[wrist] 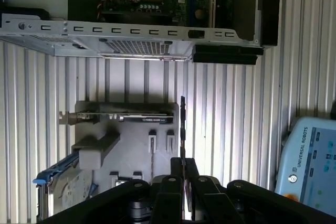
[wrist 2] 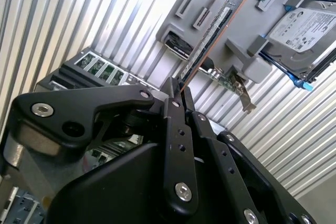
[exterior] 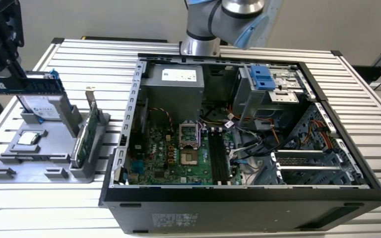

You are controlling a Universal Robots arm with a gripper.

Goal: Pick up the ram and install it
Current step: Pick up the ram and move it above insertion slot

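In the exterior view the open computer case (exterior: 243,203) shows its motherboard (exterior: 177,153), with the grey fixture (exterior: 51,148) at the exterior view's left of it; the first wrist view adds a pale blue pendant (wrist: 310,161). The gripper (exterior: 12,72) hangs over the fixture's near end. Its fingers (wrist 2: 176,129) pinch the ram (wrist 2: 210,43), which is seen edge-on in both wrist views, in the air above the fixture.

Gripper (wrist: 182,162) clamped on ram (wrist: 182,124), seen edge-on against grey holder (wrist: 126,150). Card (wrist: 121,116) and hard drive (wrist: 68,192) sit in holder. Open computer case (wrist: 131,35) beyond, on slatted table (wrist: 236,119). Control tablet (wrist: 310,161) nearby.
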